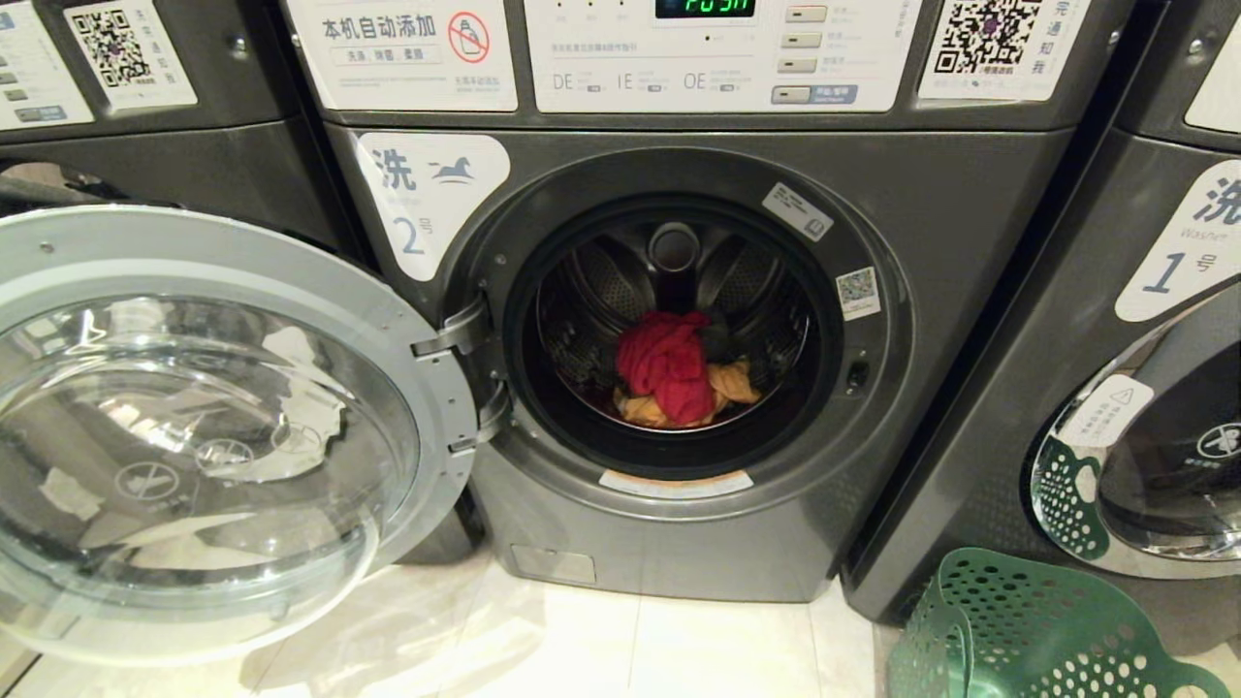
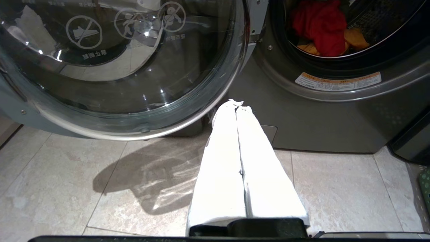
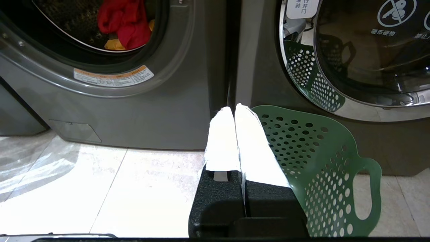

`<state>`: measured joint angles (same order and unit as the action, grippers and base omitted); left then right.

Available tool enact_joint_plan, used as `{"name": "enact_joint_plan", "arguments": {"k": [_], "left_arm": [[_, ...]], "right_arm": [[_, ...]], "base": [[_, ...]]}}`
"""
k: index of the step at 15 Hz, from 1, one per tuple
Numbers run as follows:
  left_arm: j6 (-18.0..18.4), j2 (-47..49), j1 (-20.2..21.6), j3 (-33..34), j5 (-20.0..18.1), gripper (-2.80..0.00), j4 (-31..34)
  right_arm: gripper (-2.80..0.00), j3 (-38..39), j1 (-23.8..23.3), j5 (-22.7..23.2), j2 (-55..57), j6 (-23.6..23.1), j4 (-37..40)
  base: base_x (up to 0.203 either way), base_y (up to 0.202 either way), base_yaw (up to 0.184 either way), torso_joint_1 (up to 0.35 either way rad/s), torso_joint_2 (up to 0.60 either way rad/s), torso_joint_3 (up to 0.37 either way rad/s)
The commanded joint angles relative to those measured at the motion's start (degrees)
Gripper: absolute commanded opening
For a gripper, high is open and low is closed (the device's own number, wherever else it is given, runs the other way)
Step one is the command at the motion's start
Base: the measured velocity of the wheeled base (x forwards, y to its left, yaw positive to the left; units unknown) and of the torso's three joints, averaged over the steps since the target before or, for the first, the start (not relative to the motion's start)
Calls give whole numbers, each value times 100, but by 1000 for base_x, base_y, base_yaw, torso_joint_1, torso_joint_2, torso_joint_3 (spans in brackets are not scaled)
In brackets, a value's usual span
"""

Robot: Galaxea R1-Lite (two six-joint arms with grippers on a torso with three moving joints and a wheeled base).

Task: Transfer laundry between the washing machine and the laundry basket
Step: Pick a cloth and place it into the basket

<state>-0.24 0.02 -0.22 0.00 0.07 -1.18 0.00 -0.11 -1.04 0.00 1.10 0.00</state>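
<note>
With its door (image 1: 194,427) swung wide toward nine o'clock, the washing machine (image 1: 679,368) held the red and orange laundry (image 1: 671,373) in its drum, the green laundry basket (image 1: 1028,630) stood at five o'clock on the floor, and the left claw (image 2: 235,102) and right claw (image 3: 234,108) both hung pressed together, empty.

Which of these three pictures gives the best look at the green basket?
The right wrist view: the laundry basket shows its holed wall and a handle cutout, beside the right gripper. The head view catches only part of it, cut off at the corner. The left wrist view shows just a sliver at the edge.
</note>
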Motion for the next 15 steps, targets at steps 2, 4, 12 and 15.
{"name": "enact_joint_plan", "arguments": {"k": [2, 4, 12, 15], "left_arm": [[-2, -2, -4, 35, 1, -280, -5], [-2, -2, -4, 35, 1, -280, -5], [-2, -2, -4, 35, 1, -280, -5], [-2, -2, -4, 33, 1, -280, -5]], "right_arm": [[-280, 0, 2, -2, 9, 5, 0], [-280, 0, 2, -2, 4, 5, 0], [-280, 0, 2, 7, 8, -66, 0], [-280, 0, 2, 7, 0, -48, 0]], "base": [[0, 0, 0, 0, 0, 0], [0, 0, 0, 0, 0, 0], [0, 0, 0, 0, 0, 0], [0, 0, 0, 0, 0, 0]]}}
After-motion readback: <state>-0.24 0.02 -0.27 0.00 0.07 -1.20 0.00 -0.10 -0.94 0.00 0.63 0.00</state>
